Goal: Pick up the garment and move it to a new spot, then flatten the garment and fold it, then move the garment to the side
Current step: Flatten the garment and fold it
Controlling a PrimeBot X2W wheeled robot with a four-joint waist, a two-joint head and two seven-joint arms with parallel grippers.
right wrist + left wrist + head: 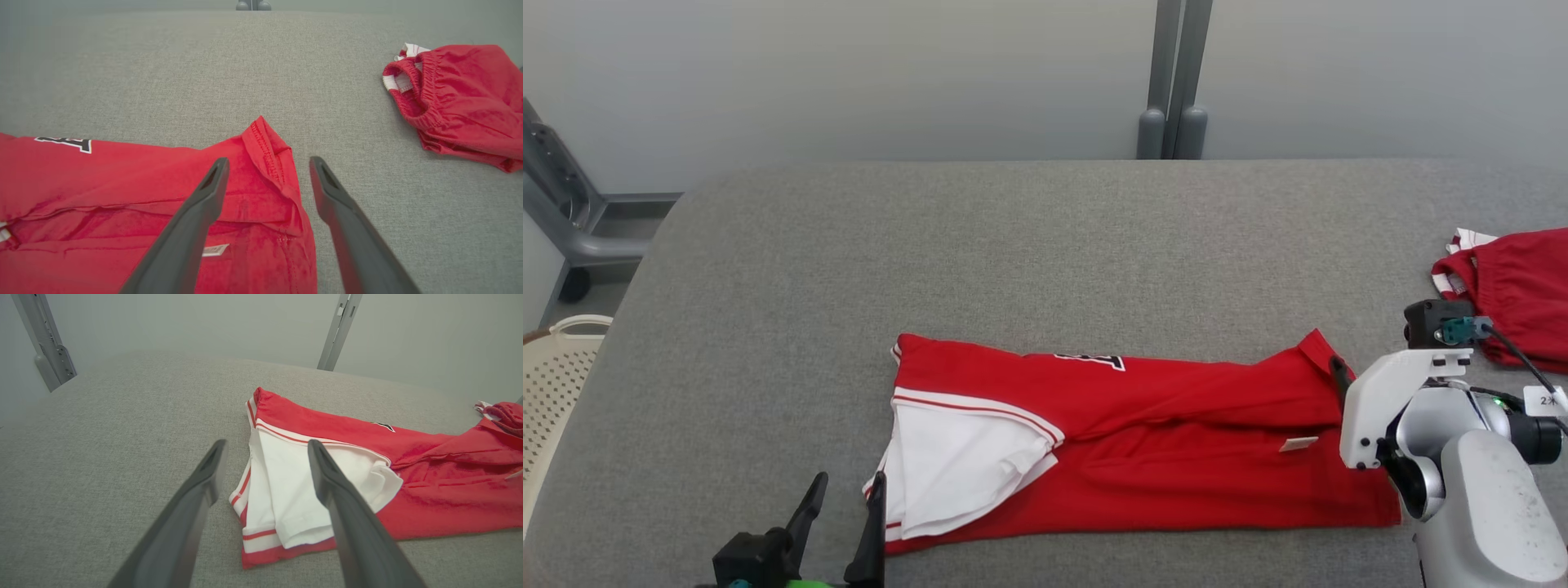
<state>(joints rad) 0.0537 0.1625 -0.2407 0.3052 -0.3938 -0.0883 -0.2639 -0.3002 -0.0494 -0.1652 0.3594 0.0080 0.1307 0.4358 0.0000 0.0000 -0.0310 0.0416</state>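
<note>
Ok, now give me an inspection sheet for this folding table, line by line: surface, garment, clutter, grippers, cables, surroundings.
Surface: grey fabric-covered table, flat.
Job's things: red jersey lies folded lengthwise, white fabric showing at its left end.
Clutter: second red garment, bunched, at the table's right edge.
Grippers: left gripper open, at the jersey's left end; right gripper open, over its right end; neither holds anything.
Cables: black cable at the right wrist camera.
Surroundings: pale wall, grey post behind, cream perforated basket at left.
</note>
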